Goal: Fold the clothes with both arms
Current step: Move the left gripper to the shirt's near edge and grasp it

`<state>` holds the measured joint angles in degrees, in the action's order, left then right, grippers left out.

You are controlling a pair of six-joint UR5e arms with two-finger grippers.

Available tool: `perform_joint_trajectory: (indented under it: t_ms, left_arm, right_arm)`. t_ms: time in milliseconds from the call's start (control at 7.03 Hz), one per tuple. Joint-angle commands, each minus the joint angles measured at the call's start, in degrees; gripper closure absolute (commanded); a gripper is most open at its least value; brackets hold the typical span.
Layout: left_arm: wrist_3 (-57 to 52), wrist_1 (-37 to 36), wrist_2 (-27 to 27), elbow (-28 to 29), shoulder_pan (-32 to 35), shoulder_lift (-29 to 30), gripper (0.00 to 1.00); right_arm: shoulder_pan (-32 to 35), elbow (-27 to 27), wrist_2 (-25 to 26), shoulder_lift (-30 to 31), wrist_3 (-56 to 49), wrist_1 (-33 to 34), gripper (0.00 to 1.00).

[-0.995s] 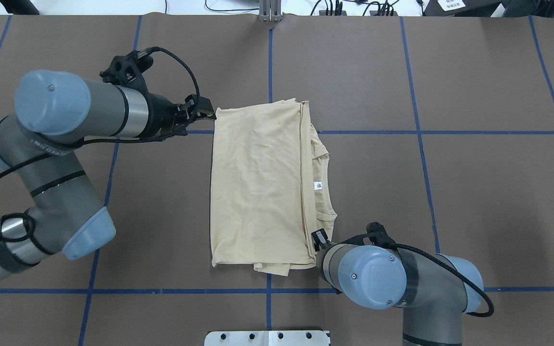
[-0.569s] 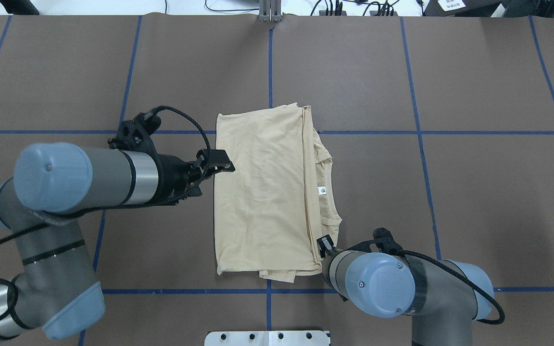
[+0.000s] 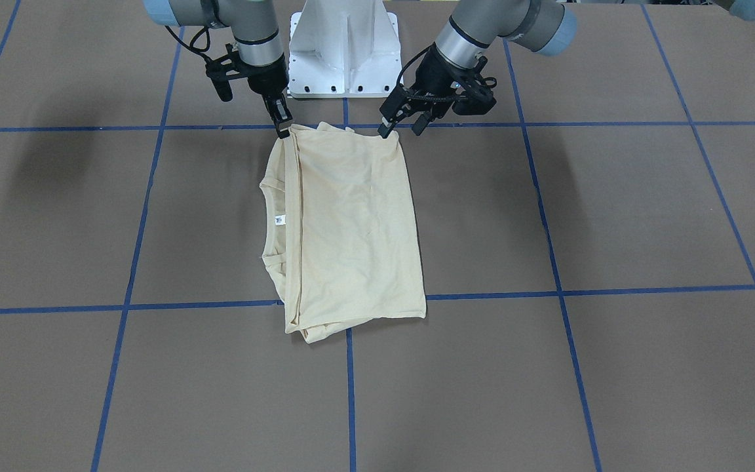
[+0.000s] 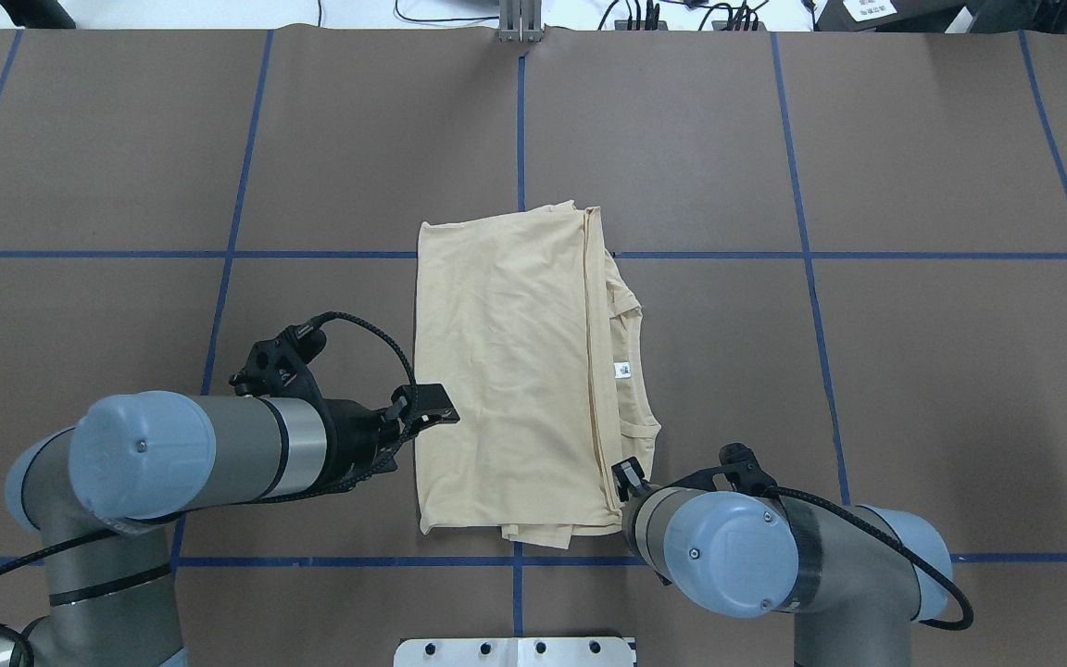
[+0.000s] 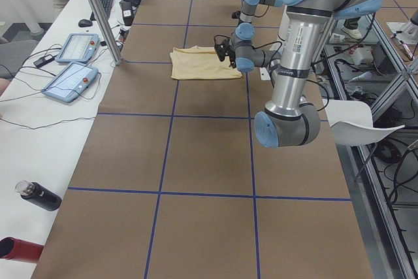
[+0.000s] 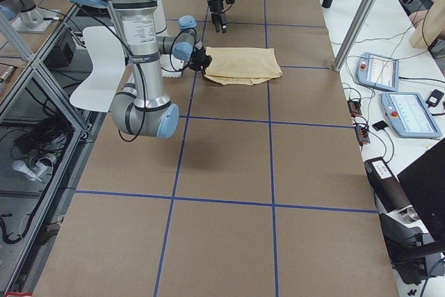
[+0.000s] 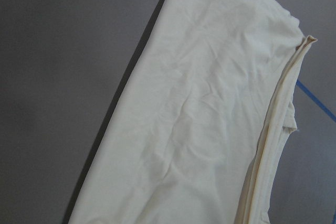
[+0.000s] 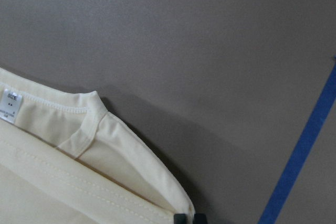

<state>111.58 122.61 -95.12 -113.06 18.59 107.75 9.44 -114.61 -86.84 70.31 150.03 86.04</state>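
Observation:
The cream-yellow shirt [image 4: 506, 371] lies folded into a tall rectangle at the table's middle, collar and white neck tag [image 4: 622, 370] showing along its right side. It also shows in the front view [image 3: 351, 223]. My left gripper [image 4: 436, 414] hovers open at the shirt's left edge, near its near-left corner; in the front view [image 3: 402, 128] its two fingers stand apart. My right gripper [image 4: 624, 472] is shut on the shirt's near-right corner, seen pinched in the front view [image 3: 282, 126]. The right wrist view shows its fingertips [image 8: 181, 219] at the fabric's corner. The print is hidden.
The white pedestal base [image 3: 345, 46] stands just in front of the shirt's near edge. Blue tape lines [image 4: 811, 255] grid the brown table. Operator tablets [image 5: 75, 47], a metal post [image 5: 98, 11] and bottles [image 5: 39, 195] lie along the table's far side.
My left gripper has moved from the shirt's far-left corner along its left edge to near the near-left corner. The shirt shifted slightly. My right gripper has stayed at the near-right corner.

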Motion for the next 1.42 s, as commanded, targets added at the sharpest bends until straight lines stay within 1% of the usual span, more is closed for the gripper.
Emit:
perform_joint_trajectory:
  t_ms: [0,284,426,569,853,1279]
  left_arm:
    - [1.54,-0.53,0.63,1.42,-2.06,-0.44,0.02]
    - [1.71,-0.54,0.64,5.37,-3.2,-0.01,0.14]
    - [2.5,-0.53,0.64,5.57,-3.56,0.26,0.18]
    - [2.77,-0.53,0.55,5.57,-3.73,0.18,0.21]
    - [2.86,-0.53,0.37,5.48,-3.74,0.26,0.21]
    - [6.63,-0.71,0.2,6.09,-4.0,0.26,0.21]
  right_arm:
    - [-0.04,0.08,-0.09,0.0,0.0,0.01,1.0]
    - [0.05,0.08,0.0,0.0,0.0,0.09,1.0]
    - [0.05,0.08,0.0,0.0,0.0,0.01,1.0]
    - [0.05,0.08,-0.09,0.0,0.0,0.01,1.0]
    - [0.05,0.0,-0.09,0.0,0.0,0.01,1.0]
    - [0.05,0.0,0.0,0.0,0.0,0.01,1.0]
